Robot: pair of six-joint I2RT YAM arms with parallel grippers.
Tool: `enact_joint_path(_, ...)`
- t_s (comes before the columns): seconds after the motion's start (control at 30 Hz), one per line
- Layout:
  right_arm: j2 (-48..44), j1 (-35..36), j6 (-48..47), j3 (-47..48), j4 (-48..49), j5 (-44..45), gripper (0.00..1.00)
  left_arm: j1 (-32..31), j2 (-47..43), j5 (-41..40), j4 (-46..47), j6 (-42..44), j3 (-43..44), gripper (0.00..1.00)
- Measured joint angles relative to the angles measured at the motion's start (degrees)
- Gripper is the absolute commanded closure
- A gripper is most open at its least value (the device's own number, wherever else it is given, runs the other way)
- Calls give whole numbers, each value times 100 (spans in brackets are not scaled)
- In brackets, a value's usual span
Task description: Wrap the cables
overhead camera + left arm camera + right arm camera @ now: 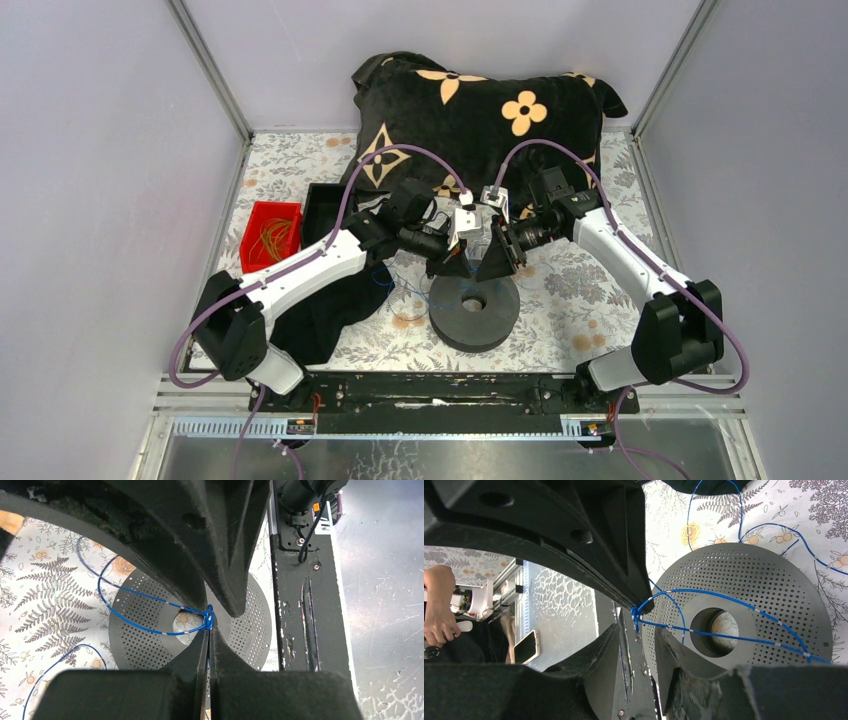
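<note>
My left jaws clenched a bunched loop of the cables (pixel 150 597) above the spool (pixel 474 318), right jaws released alongside, slack trailing toward nine o'clock, the winding seemingly barely begun.

Bright, even light; soft shadows; blurred wrist-view foregrounds.

The cables (pixel 209 616) had a smooth, glossy blue plastic sheath with white bands. The spool (pixel 764 580) was matt dark grey, its face pierced with fine holes. The left gripper (pixel 209 632) was matt black and grainy. The pillow (pixel 470 110) was plush black cloth, the bin (pixel 252 245) smooth red plastic, and the table cover (pixel 580 290) looked like matt printed fabric.
</note>
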Motion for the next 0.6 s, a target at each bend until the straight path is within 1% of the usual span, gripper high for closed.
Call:
enact_joint_path(0.3,79,0,114,2,107,-74,65,0,0,96,2,22,-7,100)
enact_joint_path(0.6,96,0,125,39,103,-87,79,0,0,142,7,68,-81,100)
